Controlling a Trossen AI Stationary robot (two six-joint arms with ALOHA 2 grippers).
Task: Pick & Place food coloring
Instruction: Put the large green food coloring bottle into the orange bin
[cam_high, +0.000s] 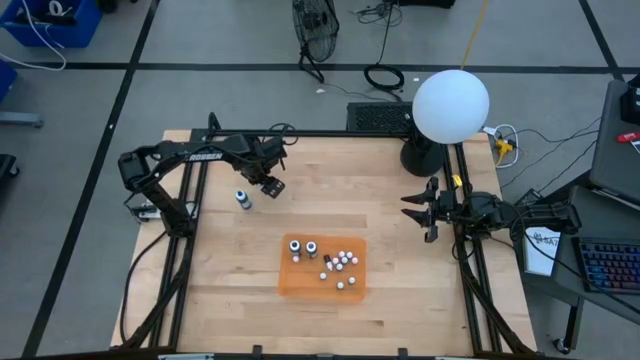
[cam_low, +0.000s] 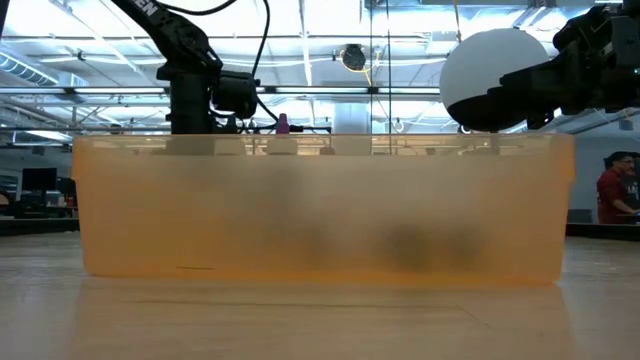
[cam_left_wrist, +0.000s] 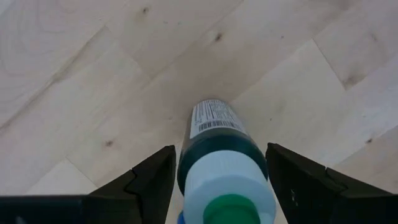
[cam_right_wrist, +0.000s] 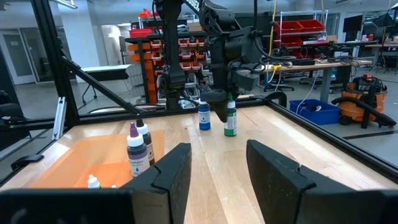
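Note:
A green-capped dropper bottle (cam_left_wrist: 217, 140) stands upright on the wood between the open fingers of my left gripper (cam_left_wrist: 221, 149), far left of the table (cam_high: 270, 184). The right wrist view shows this bottle (cam_right_wrist: 231, 121) beside a blue bottle (cam_right_wrist: 204, 116), which stands free on its base (cam_high: 243, 200). Two more bottles, one purple (cam_right_wrist: 135, 151) and one dark (cam_right_wrist: 145, 138), stand in the orange tray (cam_high: 300, 285) with small white-capped bottles (cam_high: 342, 264). My right gripper (cam_high: 425, 210) waits open at the table's right edge. My left gripper comes from above, pointing down, with one finger (cam_left_wrist: 155, 180) on each side of the green bottle's body (cam_left_wrist: 214, 155). The bottle stands upright on the table. Whether the fingers touch it, I cannot tell.
A white globe lamp (cam_high: 450, 105) on a dark stand sits at the far right corner. Black frame rails run along the table's left and right sides. The tray's wall (cam_low: 320, 210) fills the low view. A person (cam_low: 612, 190) stands in the room behind. Bare wood lies around the tray.

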